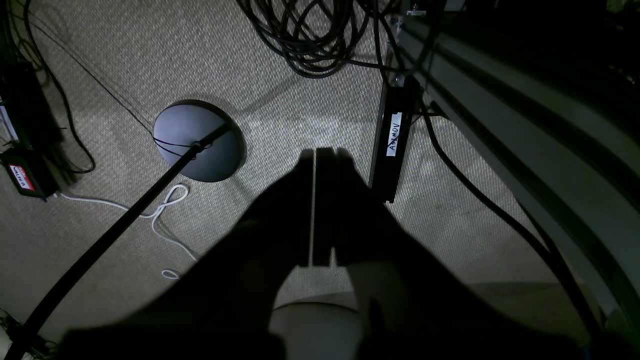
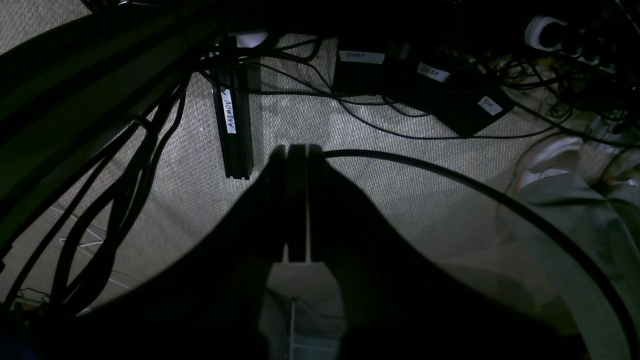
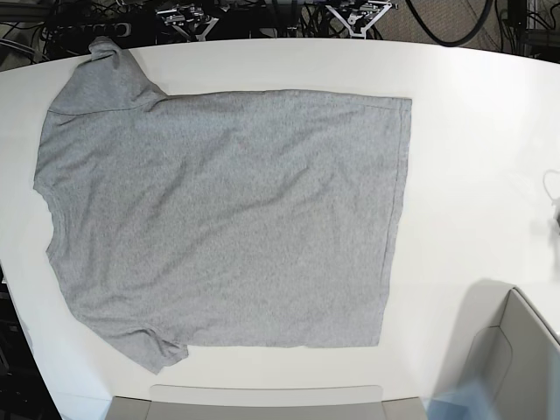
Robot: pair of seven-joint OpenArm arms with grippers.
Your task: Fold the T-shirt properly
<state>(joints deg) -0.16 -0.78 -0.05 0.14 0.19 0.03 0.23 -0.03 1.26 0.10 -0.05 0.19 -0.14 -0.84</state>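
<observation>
— Since both grippers show at the far edge in the base view, where does the T-shirt (image 3: 227, 223) lie?
— Flat on the white table (image 3: 472, 157), plain side up, spread open. Neck hole toward 9 o'clock, hem toward 3 o'clock. One sleeve reaches 11 o'clock and touches the table's far edge; the other points to 7 o'clock. No lettering shows on the face that is up.
— Anything cut off?
— Table's near edge and a pale bin or box (image 3: 507, 359) at 5 o'clock run out of frame. Cables and both grippers (image 3: 350, 13) at 12 o'clock, mostly in shadow.
— Left gripper (image 1: 315, 152)?
— Left wrist view: a black silhouette over beige carpet (image 1: 125, 60). Fingers pressed together, only a hairline seam between them, nothing held. Round black stand base (image 1: 200, 140) at 10 o'clock, cable coil (image 1: 310, 40) at 12, a black bar (image 1: 392, 137) with a white label just beside at 2; writing hard to read.
— Right gripper (image 2: 297, 150)?
— Same: dark, jaws closed, empty. Labelled black bar (image 2: 232, 130) at 11 o'clock, black boxes (image 2: 450, 100) with labels at 1. Pale shoe (image 2: 547, 157) at 3 o'clock, wearer's trouser legs below it.
— Shirt in the wrist views?
— Not seen.
</observation>
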